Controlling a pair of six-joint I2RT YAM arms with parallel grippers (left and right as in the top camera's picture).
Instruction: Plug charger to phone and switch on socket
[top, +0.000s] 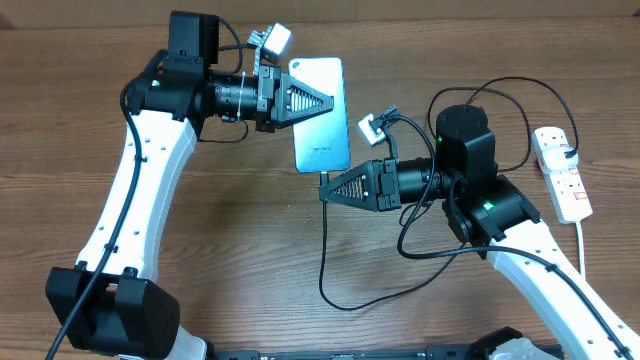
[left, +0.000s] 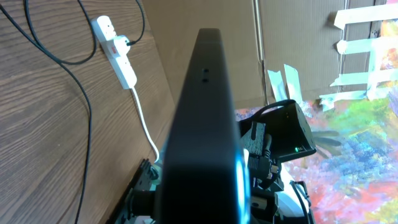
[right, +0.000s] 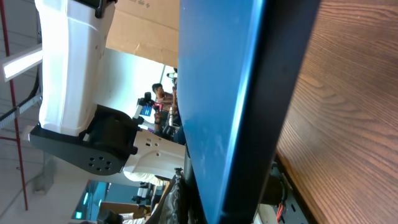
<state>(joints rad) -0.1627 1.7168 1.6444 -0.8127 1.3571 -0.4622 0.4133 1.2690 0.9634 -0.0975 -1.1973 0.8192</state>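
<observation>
Viewing overhead alone reveals the left pincer clamping the phone and the right pincer closed around the charger.

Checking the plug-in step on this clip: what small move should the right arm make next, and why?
Probably press the right gripper a little toward the phone: it pinches the charger tip at the phone's lower edge, the left gripper steadies the phone, and I cannot tell it is seated.
</observation>
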